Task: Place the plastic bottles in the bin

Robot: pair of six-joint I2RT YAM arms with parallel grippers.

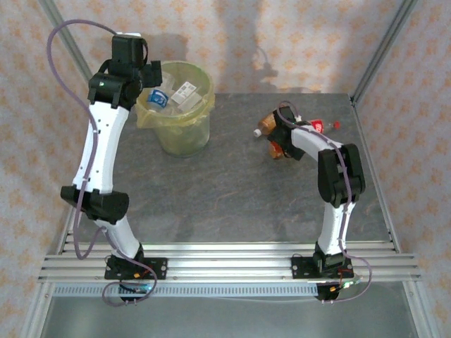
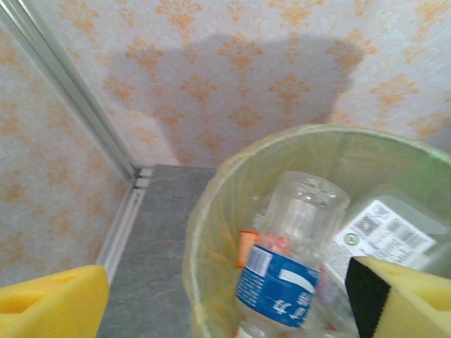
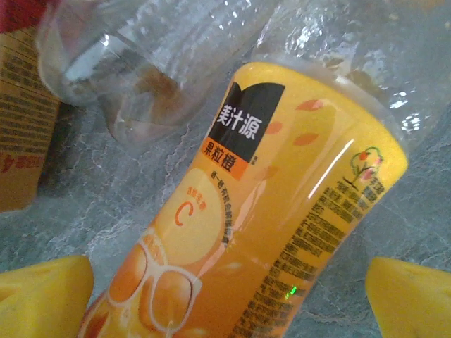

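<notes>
Bin (image 1: 184,134) at 11 o'clock, loose bottles (image 1: 266,125) at 2 o'clock.
Left gripper (image 2: 225,299) spread above the bin, a blue-label bottle (image 2: 282,274) inside; right gripper (image 3: 225,296) spread astride an orange bottle (image 3: 268,211) on the table (image 1: 232,190).

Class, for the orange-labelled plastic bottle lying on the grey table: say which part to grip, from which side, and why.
Grip the orange-labelled plastic bottle across its smooth labelled body, from above: it lies on its side on the grey table, and the open right gripper straddles that straight, even-width section.
</notes>
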